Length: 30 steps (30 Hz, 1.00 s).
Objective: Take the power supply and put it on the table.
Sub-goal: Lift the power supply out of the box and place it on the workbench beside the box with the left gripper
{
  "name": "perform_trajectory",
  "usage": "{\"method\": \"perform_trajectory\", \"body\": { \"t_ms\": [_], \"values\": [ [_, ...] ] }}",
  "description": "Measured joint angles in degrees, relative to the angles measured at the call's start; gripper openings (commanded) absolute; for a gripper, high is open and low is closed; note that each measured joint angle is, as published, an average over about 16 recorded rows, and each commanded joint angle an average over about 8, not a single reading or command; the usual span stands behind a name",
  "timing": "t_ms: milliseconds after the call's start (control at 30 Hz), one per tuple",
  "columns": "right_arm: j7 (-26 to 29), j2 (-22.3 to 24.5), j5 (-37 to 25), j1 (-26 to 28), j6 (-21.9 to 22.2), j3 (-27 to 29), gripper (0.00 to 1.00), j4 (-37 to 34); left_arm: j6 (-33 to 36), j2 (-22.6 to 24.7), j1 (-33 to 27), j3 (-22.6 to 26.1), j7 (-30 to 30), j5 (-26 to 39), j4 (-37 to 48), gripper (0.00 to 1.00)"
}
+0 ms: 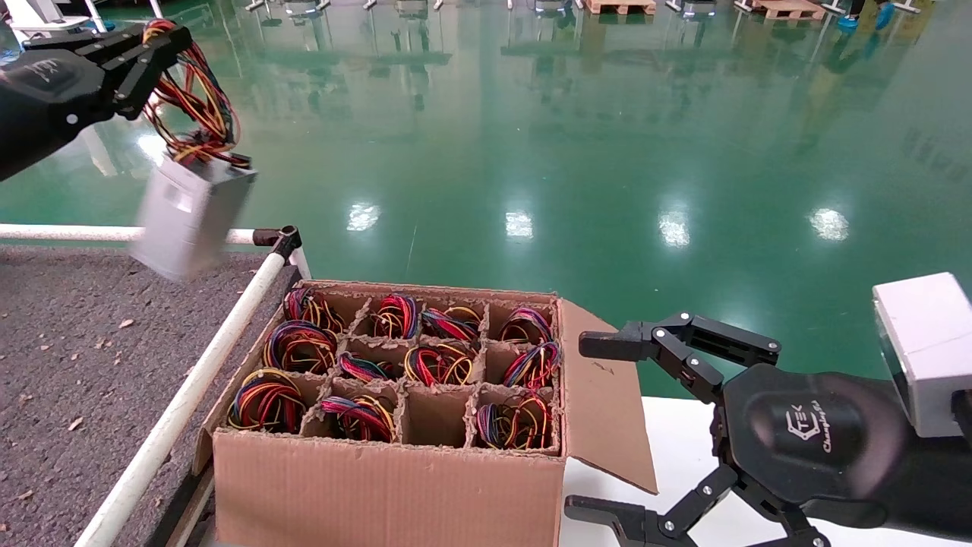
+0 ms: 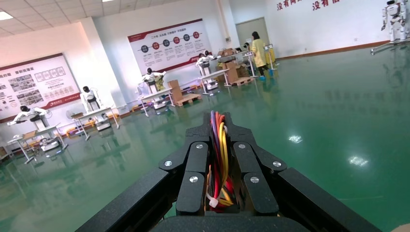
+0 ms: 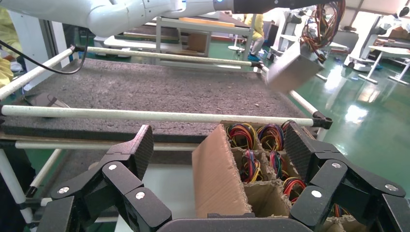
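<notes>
- Head view: the dark speckled counter (image 1: 68, 365), edged with white tubing, lies left of a green glossy floor (image 1: 577, 137). A carton (image 1: 395, 463) of wire coils stands beside it on a white surface. The left hand (image 1: 156, 53) grips the wires of the supply (image 1: 190, 216), which hangs in the air above the counter's corner. The right hand (image 1: 600, 433) gapes wide by the carton's flap.
- Left wrist view: fingers pinch the wires; hall with workstations beyond.
- Right wrist view: spread fingers (image 3: 138, 150) flank the carton (image 3: 217, 174).

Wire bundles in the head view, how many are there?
12. Eleven fill the cardboard box, one per cell: four in the back row, four in the middle, three in front beside one empty cell. The twelfth, on the power supply, hangs from the left gripper.
</notes>
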Motion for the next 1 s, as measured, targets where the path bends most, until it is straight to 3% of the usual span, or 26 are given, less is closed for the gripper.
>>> {"method": "perform_trajectory", "body": {
  "t_ms": [533, 1000],
  "values": [
    [0.0, 0.0, 0.0, 0.0, 0.0, -0.01, 1.0, -0.01, -2.51, 1.78, -0.85, 0.43, 1.5, 0.98, 1.16, 0.0],
    [-0.01, 0.0, 0.01, 0.01, -0.01, -0.02, 1.0, -0.02, -13.07, 6.63, -4.89, -0.21, 10.69, 3.66, 11.08, 0.0]
  ]
}}
